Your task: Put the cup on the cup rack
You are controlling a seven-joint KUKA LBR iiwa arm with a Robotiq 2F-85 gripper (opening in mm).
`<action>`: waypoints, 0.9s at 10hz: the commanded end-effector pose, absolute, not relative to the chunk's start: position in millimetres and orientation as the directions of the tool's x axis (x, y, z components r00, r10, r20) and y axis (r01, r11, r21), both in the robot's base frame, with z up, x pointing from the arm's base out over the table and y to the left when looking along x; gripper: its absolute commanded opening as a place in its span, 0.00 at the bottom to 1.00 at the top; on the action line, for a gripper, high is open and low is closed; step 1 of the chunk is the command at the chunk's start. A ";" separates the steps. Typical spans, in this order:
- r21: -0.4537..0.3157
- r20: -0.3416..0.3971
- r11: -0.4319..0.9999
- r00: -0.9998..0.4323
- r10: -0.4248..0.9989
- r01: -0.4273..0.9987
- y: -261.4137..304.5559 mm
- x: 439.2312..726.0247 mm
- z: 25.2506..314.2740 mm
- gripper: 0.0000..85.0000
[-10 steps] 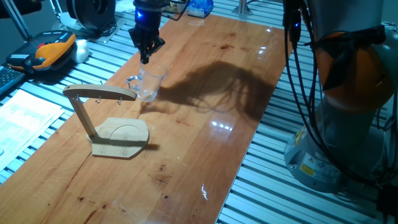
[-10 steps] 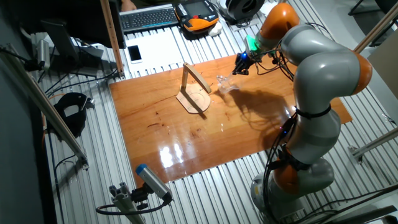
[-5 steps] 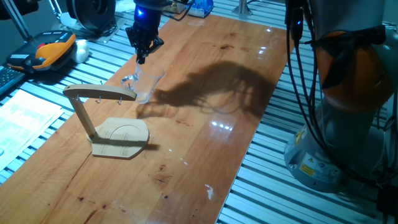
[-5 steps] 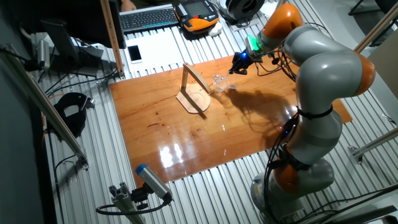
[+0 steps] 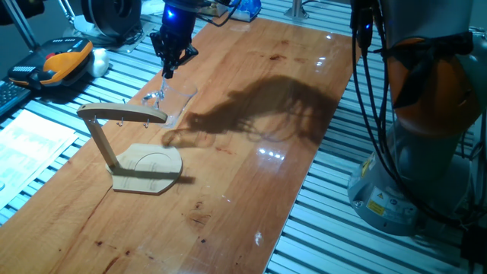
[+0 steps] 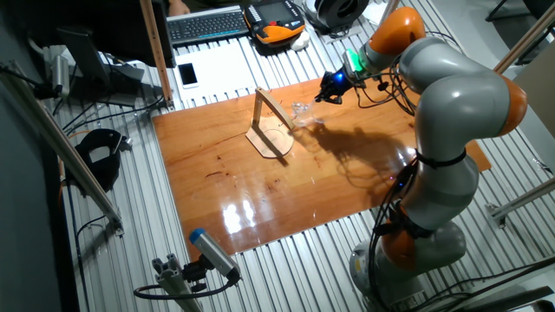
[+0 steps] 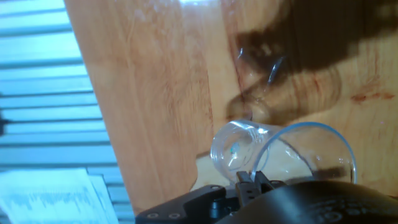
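You've got the hand (image 5: 165, 72) clamped on the cup (image 5: 169, 100) rim just beside the cup rack (image 5: 131, 148) arm: slick, breakable glass, so hook it by the handle.

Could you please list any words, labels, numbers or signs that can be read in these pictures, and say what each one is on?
None can be read.
Yellow label on the robot base: printed, but too small to read.
Printed sheet beside the table: lines of text, too blurred to read.
Keyboard: key legends too small to read.
The cup and the cup rack carry no markings.
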State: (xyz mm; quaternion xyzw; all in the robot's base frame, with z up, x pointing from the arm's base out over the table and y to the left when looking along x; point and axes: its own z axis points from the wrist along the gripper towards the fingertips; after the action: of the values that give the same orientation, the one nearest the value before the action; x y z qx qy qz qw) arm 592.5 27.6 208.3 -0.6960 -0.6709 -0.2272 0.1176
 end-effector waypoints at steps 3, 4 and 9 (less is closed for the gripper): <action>0.180 0.508 -0.047 -0.053 0.860 0.982 33.6 591.7 212.1 0.00; 0.193 0.522 -0.039 -0.069 0.850 0.980 33.6 591.8 212.2 0.00; 0.169 0.526 -0.072 -0.028 0.850 0.983 46.3 598.9 224.8 0.00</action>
State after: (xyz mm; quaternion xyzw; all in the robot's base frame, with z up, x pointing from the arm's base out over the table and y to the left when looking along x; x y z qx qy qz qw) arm 599.3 46.5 225.1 -0.6856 -0.6687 -0.2574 0.1285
